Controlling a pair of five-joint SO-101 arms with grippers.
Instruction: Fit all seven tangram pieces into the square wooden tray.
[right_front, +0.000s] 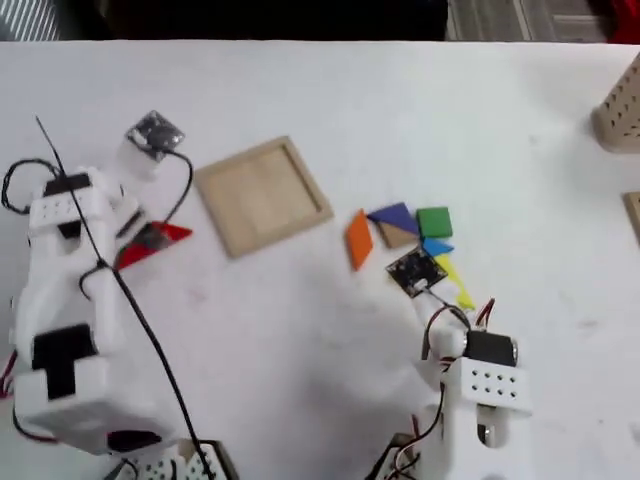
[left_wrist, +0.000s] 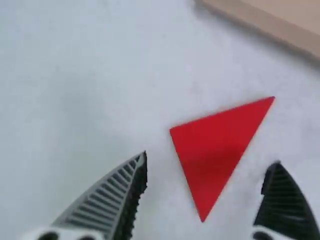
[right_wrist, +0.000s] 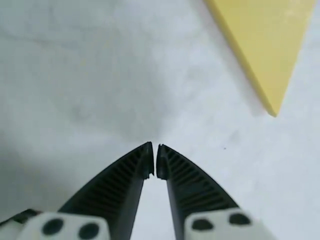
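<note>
The square wooden tray (right_front: 262, 195) lies on the white table, tilted, with nothing in it; one edge of the tray (left_wrist: 265, 20) appears in the left wrist view. A red triangle (right_front: 160, 240) lies flat to the left of the tray, beside the left arm. My left gripper (left_wrist: 207, 172) is open, its fingers on either side of the red triangle (left_wrist: 220, 145) just above the table. Right of the tray sit an orange parallelogram (right_front: 358, 238), a blue triangle (right_front: 395, 216), a green square (right_front: 434, 221), a tan piece (right_front: 397, 237), a small blue triangle (right_front: 437, 246) and a yellow triangle (right_front: 455, 280). My right gripper (right_wrist: 154, 161) is shut, empty, near the tip of the yellow triangle (right_wrist: 265, 45).
A pegged wooden block (right_front: 620, 110) stands at the far right edge. Black cables (right_front: 130, 300) trail over the left arm. Bare table lies between the tray and the front edge.
</note>
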